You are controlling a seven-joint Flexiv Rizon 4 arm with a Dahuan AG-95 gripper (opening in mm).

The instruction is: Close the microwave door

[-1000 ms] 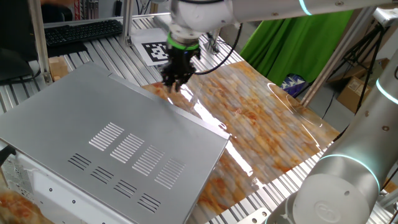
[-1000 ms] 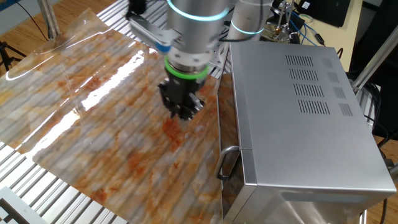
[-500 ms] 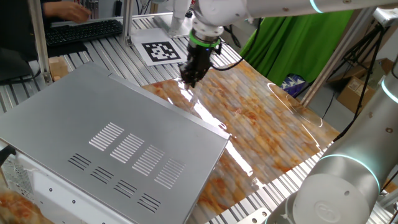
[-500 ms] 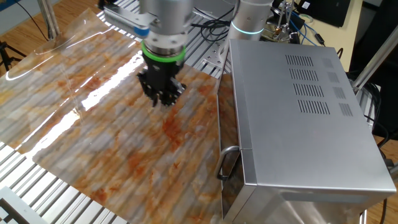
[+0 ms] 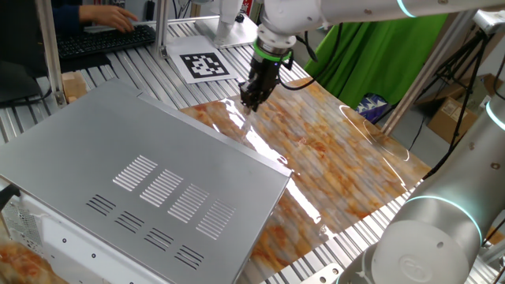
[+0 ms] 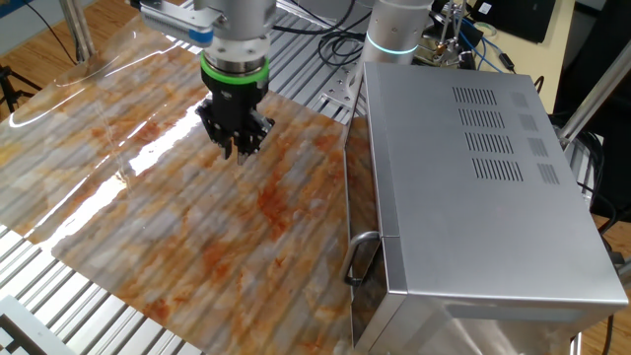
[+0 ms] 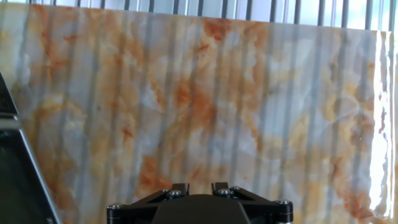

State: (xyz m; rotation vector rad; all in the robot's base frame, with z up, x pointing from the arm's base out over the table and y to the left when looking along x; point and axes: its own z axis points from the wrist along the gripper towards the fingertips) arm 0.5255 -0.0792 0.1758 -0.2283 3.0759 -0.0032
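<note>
The microwave [image 5: 142, 173] is a large grey slotted box, also in the other fixed view [image 6: 473, 177]. Its door [image 6: 357, 187] lies flush against the box front, with its silver handle [image 6: 360, 258] near the front corner. In the hand view the door shows as a dark panel [image 7: 12, 180] at the left edge. My gripper [image 5: 249, 105] hangs over the marbled sheet, well apart from the door. In the other fixed view the gripper [image 6: 237, 153] looks slightly open and empty. In the hand view only the gripper base [image 7: 198, 190] shows.
An orange-marbled glossy sheet [image 6: 177, 207] covers the slatted table. A black-and-white marker card [image 5: 203, 65] and a keyboard [image 5: 102, 38] with a person's hand lie at the back. A green cloth [image 5: 371, 47] hangs beyond. The base of my own arm [image 5: 442, 229] stands at the right front.
My gripper has moved away from the microwave front, across the sheet. The door and the microwave have not moved.
</note>
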